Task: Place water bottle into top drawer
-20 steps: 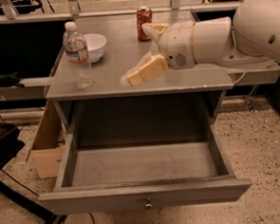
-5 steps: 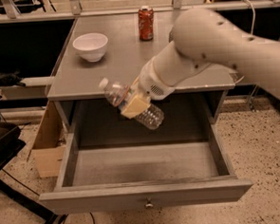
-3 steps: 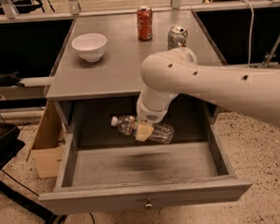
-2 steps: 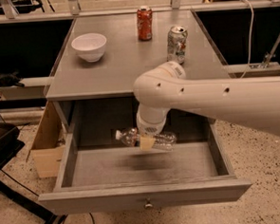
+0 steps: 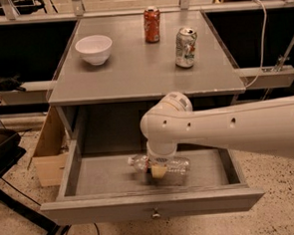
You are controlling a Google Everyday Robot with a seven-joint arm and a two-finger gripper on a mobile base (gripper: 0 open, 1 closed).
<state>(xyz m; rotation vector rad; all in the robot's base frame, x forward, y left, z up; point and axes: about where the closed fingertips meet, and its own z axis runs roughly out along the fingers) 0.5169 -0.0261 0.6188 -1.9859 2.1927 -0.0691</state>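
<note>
The water bottle [image 5: 176, 164], clear ribbed plastic with its cap end pointing left, lies on its side low inside the open top drawer [image 5: 115, 175]. My gripper [image 5: 158, 169] reaches down into the drawer from the big white arm and is shut on the bottle's middle; a tan finger shows in front of the bottle. The bottle is at or just above the drawer floor; I cannot tell whether it touches. The drawer's front panel with its small round knob [image 5: 155, 214] faces the camera.
On the grey cabinet top [image 5: 134, 75] stand a white bowl [image 5: 94, 49], a red soda can [image 5: 152, 24] and a silver soda can [image 5: 185, 47]. A cardboard box [image 5: 49, 154] leans beside the cabinet on the left. The white arm [image 5: 247, 131] crosses the drawer's right side.
The gripper has carried the bottle from the table's left side down over the front edge and into the open drawer, lowering it further in the last second.
</note>
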